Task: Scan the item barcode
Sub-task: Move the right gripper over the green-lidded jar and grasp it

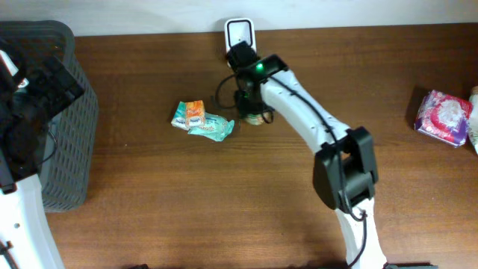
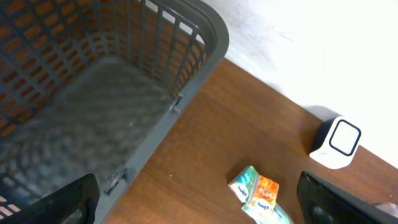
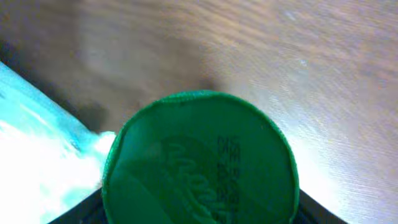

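The item is a small jar with a round green lid [image 3: 199,162] that fills the lower middle of the right wrist view. It is held above the wooden table just right of the tissue packets, and only a sliver of the item [image 1: 258,117] shows under the arm in the overhead view. My right gripper [image 1: 248,104] reaches down over it, its dark fingers [image 3: 74,211] pressed against both sides of the lid. The white barcode scanner [image 1: 239,31] stands at the table's far edge, just behind. My left gripper [image 2: 199,208] hangs wide open over the basket's corner, holding nothing.
A grey slatted basket [image 1: 63,112] sits at the table's left end. Teal and orange tissue packets [image 1: 202,119] lie left of the item. A pink wrapped pack [image 1: 444,116] lies at the far right edge.
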Robot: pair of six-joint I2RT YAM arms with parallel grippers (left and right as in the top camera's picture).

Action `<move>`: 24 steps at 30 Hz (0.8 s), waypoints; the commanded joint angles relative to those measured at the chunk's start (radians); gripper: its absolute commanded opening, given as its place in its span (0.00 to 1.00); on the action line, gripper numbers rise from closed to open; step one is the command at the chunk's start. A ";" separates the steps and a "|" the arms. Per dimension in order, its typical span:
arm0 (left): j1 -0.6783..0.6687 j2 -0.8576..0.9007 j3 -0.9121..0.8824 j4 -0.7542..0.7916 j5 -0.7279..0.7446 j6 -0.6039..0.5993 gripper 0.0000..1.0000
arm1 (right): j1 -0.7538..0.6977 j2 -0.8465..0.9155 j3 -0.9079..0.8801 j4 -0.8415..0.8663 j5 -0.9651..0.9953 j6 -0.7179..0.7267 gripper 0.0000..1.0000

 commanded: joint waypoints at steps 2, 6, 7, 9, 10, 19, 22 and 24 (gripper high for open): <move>0.006 -0.001 0.001 -0.002 -0.011 -0.006 0.99 | -0.051 -0.051 0.021 -0.081 0.023 -0.057 0.66; 0.006 -0.001 0.001 -0.002 -0.011 -0.006 0.99 | -0.088 -0.051 0.015 -0.054 -0.013 -0.310 0.66; 0.006 -0.001 0.001 -0.002 -0.011 -0.006 0.99 | -0.089 -0.051 0.009 -0.042 -0.021 -0.390 0.66; 0.006 -0.001 0.001 -0.002 -0.011 -0.006 0.99 | -0.101 -0.051 0.010 -0.032 -0.020 -0.433 0.72; 0.006 -0.001 0.001 -0.002 -0.011 -0.006 0.99 | -0.108 -0.052 0.015 -0.030 -0.023 -0.378 0.74; 0.006 -0.001 0.001 -0.002 -0.011 -0.006 0.99 | -0.165 -0.051 0.121 -0.108 -0.370 0.222 0.89; 0.006 -0.001 0.001 -0.002 -0.011 -0.006 0.99 | -0.167 -0.051 0.116 -0.136 -0.195 0.691 0.92; 0.006 -0.001 0.001 -0.002 -0.011 -0.006 0.99 | -0.159 -0.051 0.097 -0.123 -0.175 0.858 0.92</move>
